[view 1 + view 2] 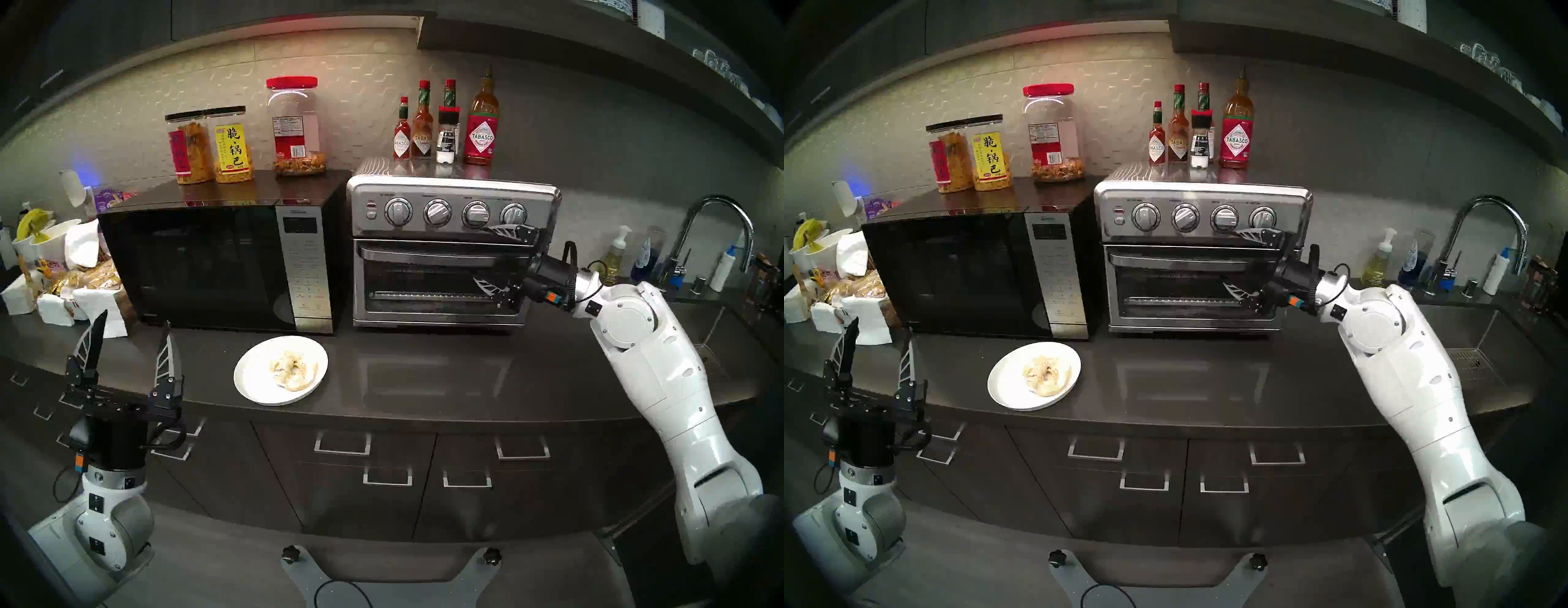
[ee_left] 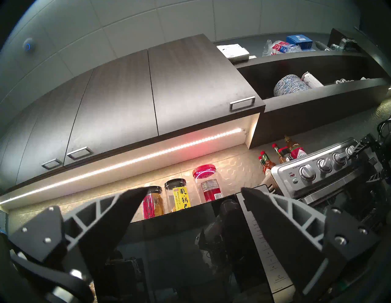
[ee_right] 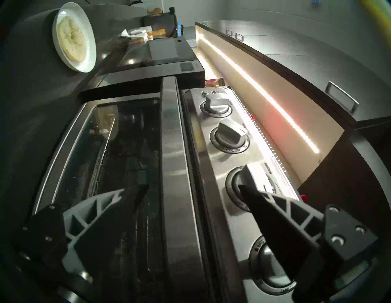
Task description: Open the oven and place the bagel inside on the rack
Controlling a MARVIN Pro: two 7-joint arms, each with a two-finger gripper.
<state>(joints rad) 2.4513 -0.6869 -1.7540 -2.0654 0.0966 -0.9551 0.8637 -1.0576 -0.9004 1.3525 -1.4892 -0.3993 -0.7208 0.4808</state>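
The stainless-steel oven (image 1: 449, 250) stands on the counter right of the microwave, its glass door up and shut. My right gripper (image 1: 494, 258) is open at the right end of the door's bar handle (image 3: 175, 169), one finger above the bar by the knobs and one below it against the glass. The rack is behind the dark glass and I can make it out, low in the oven. The bagel (image 1: 292, 368) lies on a white plate (image 1: 250, 373) in front of the microwave, also seen in the right wrist view as bagel (image 3: 72, 40). My left gripper (image 1: 133, 322) is open and empty, left of the plate, pointing up.
A black microwave (image 1: 203, 263) with snack jars (image 1: 212, 148) on top stands left of the oven. Sauce bottles (image 1: 481, 127) stand on the oven's top. Bags, napkins and bananas (image 1: 51, 271) crowd the far left. A sink faucet (image 1: 717, 229) and soap bottles are at the right.
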